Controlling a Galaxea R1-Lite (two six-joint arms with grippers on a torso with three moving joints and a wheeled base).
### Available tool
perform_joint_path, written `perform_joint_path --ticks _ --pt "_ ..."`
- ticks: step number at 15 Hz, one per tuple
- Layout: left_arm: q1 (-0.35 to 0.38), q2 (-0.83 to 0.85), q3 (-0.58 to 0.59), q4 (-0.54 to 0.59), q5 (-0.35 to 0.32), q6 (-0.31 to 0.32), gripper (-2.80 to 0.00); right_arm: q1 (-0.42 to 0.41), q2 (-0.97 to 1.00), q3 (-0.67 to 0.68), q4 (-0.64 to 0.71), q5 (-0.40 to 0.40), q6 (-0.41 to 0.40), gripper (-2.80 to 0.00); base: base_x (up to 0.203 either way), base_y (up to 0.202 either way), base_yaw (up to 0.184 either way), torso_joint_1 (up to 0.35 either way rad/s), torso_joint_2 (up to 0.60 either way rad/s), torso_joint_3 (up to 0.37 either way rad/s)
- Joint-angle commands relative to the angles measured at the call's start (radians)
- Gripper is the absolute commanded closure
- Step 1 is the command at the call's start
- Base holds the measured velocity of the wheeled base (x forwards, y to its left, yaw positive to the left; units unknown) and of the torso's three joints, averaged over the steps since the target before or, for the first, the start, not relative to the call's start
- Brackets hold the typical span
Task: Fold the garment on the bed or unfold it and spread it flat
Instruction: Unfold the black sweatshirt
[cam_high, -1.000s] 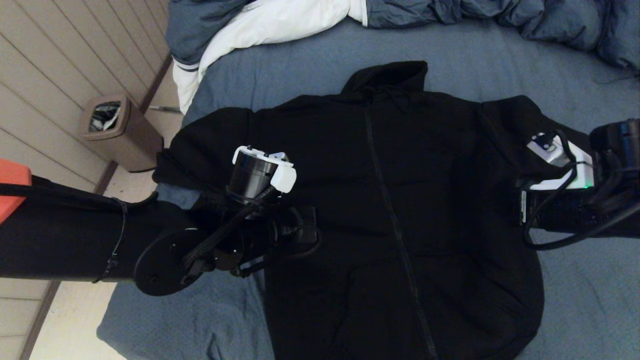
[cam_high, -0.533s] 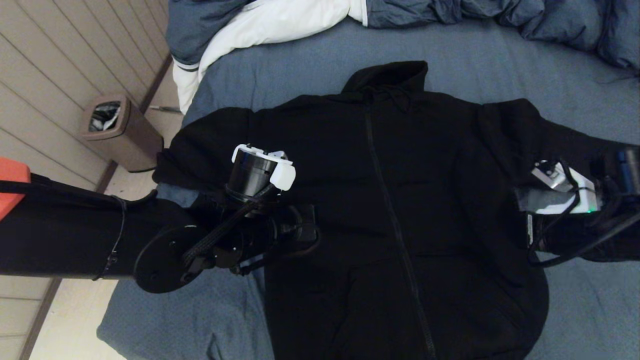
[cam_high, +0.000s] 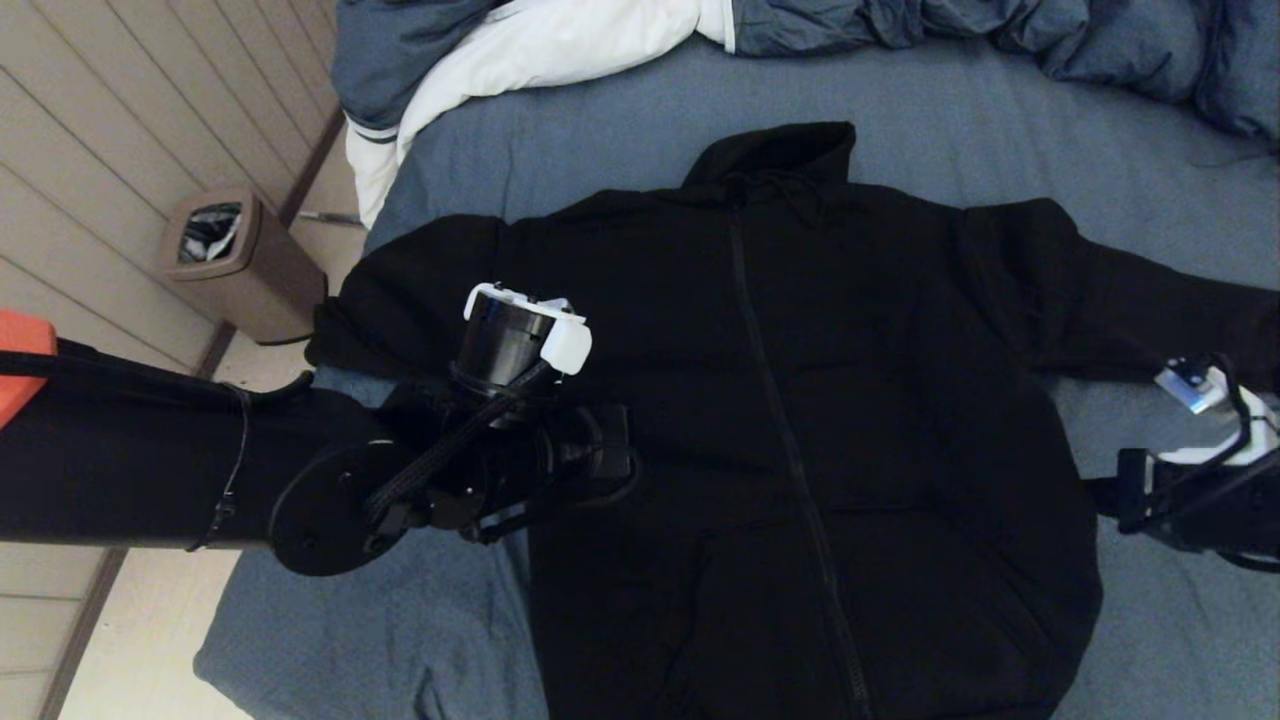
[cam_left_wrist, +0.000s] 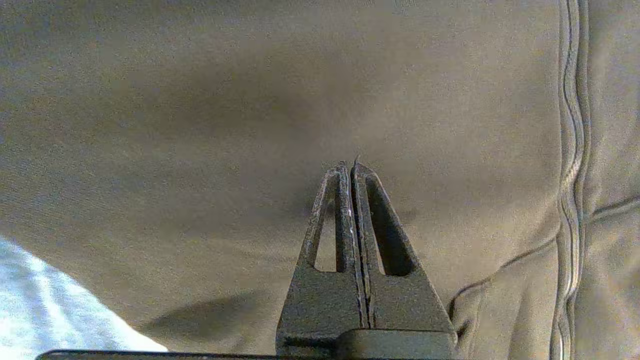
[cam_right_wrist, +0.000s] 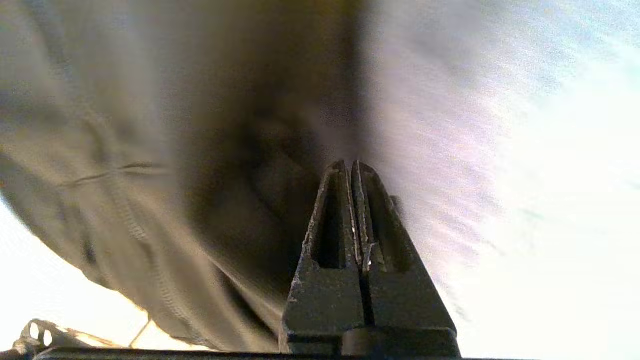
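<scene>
The garment (cam_high: 800, 400), a black zip hoodie, lies front up and spread on the bed (cam_high: 600, 130), hood (cam_high: 780, 150) at the far end and zipper (cam_high: 790, 440) down its middle. One sleeve (cam_high: 1150, 310) stretches out to the right; the other is bunched at the bed's left edge (cam_high: 400, 290). My left gripper (cam_left_wrist: 350, 167) is shut and empty, just above the garment's left chest (cam_left_wrist: 200, 125) with the zipper (cam_left_wrist: 570, 150) to one side. My right gripper (cam_right_wrist: 349, 165) is shut and empty too, at the garment's right side edge (cam_right_wrist: 125, 175) where the sheet (cam_right_wrist: 500, 150) begins.
A puffy blue-grey duvet with white lining (cam_high: 540, 50) is heaped along the far end of the bed. A brown waste bin (cam_high: 235, 260) stands on the floor beside the bed's left edge. My left arm (cam_high: 150, 470) reaches in over that edge.
My right arm has swung off the garment's right shoulder, out to the right and nearer to me, uncovering the outstretched sleeve. The left arm has kept still.
</scene>
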Motion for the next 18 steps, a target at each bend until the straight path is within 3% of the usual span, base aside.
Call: perform_joint_path --ticks 1,6,9,11,18 --pt "0.002 -0.003 -0.022 0.01 0.002 -0.003 0.0 -0.064 0.048 0.019 0.0 0.016 -0.012 0.0 0.0 0.0 0.0 0.0 0.0 0.0" --pt "0.002 -0.002 -0.029 0.014 0.002 -0.002 0.0 -0.216 0.044 0.027 -0.001 0.072 -0.076 0.0 0.0 0.0 0.0 0.0 0.0 0.0" --pt "0.002 0.001 -0.03 0.016 0.002 -0.002 0.0 -0.242 -0.02 0.122 0.004 0.118 -0.159 0.0 0.0 0.0 0.0 0.0 0.0 0.0" --pt "0.002 0.001 -0.032 0.016 0.008 -0.002 0.0 -0.215 -0.069 0.194 0.004 0.124 -0.187 0.0 0.0 0.0 0.0 0.0 0.0 0.0" --pt "0.013 -0.002 -0.036 0.026 0.006 -0.002 0.0 0.045 -0.079 0.264 -0.002 0.075 -0.186 0.0 0.0 0.0 0.0 0.0 0.0 0.0"
